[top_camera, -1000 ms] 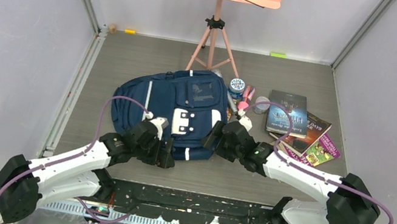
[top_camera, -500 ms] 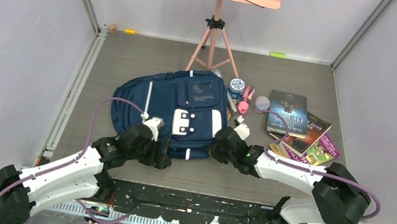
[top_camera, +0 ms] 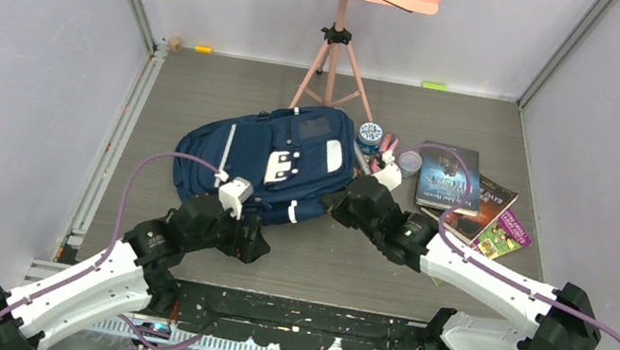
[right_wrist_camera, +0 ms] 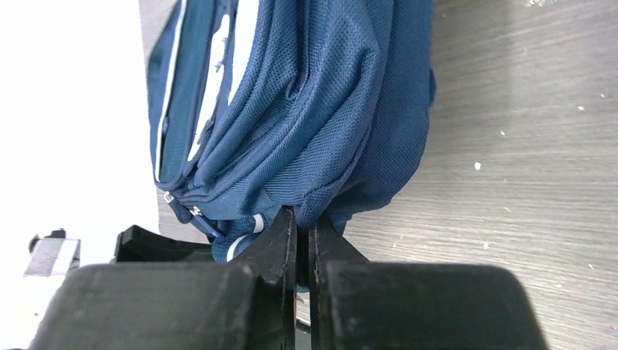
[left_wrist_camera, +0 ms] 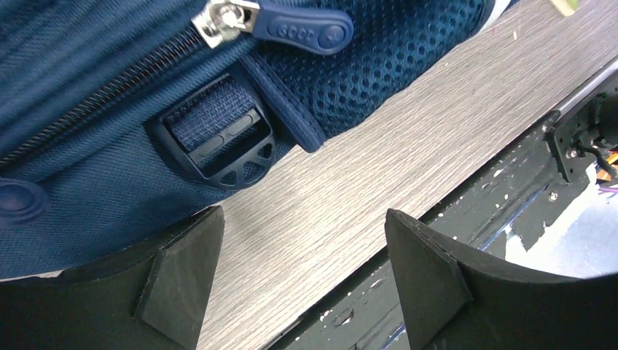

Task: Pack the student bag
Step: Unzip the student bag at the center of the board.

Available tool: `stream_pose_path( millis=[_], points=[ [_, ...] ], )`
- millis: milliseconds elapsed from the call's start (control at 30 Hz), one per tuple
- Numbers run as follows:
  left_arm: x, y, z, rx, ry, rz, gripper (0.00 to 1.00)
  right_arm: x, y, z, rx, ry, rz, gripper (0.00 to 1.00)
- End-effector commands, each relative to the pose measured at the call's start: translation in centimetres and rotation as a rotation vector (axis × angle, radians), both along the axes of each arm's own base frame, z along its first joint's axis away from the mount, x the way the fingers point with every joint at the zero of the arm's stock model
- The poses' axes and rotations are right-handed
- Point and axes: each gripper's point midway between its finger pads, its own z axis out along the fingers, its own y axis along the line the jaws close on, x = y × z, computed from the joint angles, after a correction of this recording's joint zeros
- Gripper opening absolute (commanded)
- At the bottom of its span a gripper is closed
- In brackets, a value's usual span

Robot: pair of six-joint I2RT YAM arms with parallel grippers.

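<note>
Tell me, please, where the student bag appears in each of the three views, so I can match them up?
Top external: the student bag lies mid-picture, between the two arms.
Left wrist: the student bag fills the upper left, zip pull and buckle showing, above the open left gripper.
Right wrist: the student bag sits upper centre, its edge pinched in the shut right gripper.
Shared landmark: the grey wood-grain table beside the bag.

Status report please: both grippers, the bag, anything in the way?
Right gripper shut on student bag fabric. Left gripper open, empty, over table beside bag. Zipper pull nearby, not gripped. Books lie right of bag.
</note>
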Motion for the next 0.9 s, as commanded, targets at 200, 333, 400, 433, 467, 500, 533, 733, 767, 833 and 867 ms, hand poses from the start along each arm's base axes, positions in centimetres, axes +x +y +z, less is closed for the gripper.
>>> stream_pose_path(
  millis=[200, 333, 400, 433, 467, 500, 533, 733, 767, 833, 867],
  points=[
    [2.2, 0.6, 2.1, -0.111, -0.062, 0.184, 0.70, 4.3, 0.3, 11.0, 0.158, -0.260, -0.125, 0.01],
    [2.9, 1.3, 1.5, -0.159, -0.067, 0.281, 0.65, 4.6, 0.4, 11.9, 0.179, -0.280, -0.136, 0.01],
    [3.2, 1.1, 1.8, -0.192, -0.084, 0.292, 0.65, 4.6, 0.5, 12.2, 0.185, -0.285, -0.138, 0.01],
    [3.3, 0.9, 1.9, -0.206, -0.092, 0.291, 0.65, 4.7, 0.5, 12.4, 0.190, -0.287, -0.138, 0.01],
    [3.4, 0.9, 2.1, -0.214, -0.100, 0.290, 0.65, 4.7, 0.5, 12.3, 0.189, -0.287, -0.139, 0.01],
    [3.5, 0.9, 2.1, -0.214, -0.109, 0.294, 0.65, 4.7, 0.6, 12.4, 0.191, -0.288, -0.139, 0.01],
    [3.7, 1.0, 2.3, -0.216, -0.122, 0.298, 0.64, 4.7, 0.6, 12.4, 0.192, -0.289, -0.139, 0.01],
    [4.5, 1.1, 3.1, -0.231, -0.198, 0.304, 0.56, 4.7, 0.8, 12.6, 0.211, -0.289, -0.136, 0.01],
    [4.6, 1.1, 2.9, -0.236, -0.199, 0.303, 0.56, 4.8, 0.9, 12.7, 0.215, -0.290, -0.137, 0.01],
    [4.7, 0.9, 2.8, -0.244, -0.200, 0.305, 0.56, 4.8, 0.9, 12.6, 0.217, -0.289, -0.135, 0.01],
    [4.8, 0.9, 2.8, -0.252, -0.204, 0.308, 0.55, 4.8, 1.0, 12.7, 0.219, -0.290, -0.135, 0.01]
  ],
)
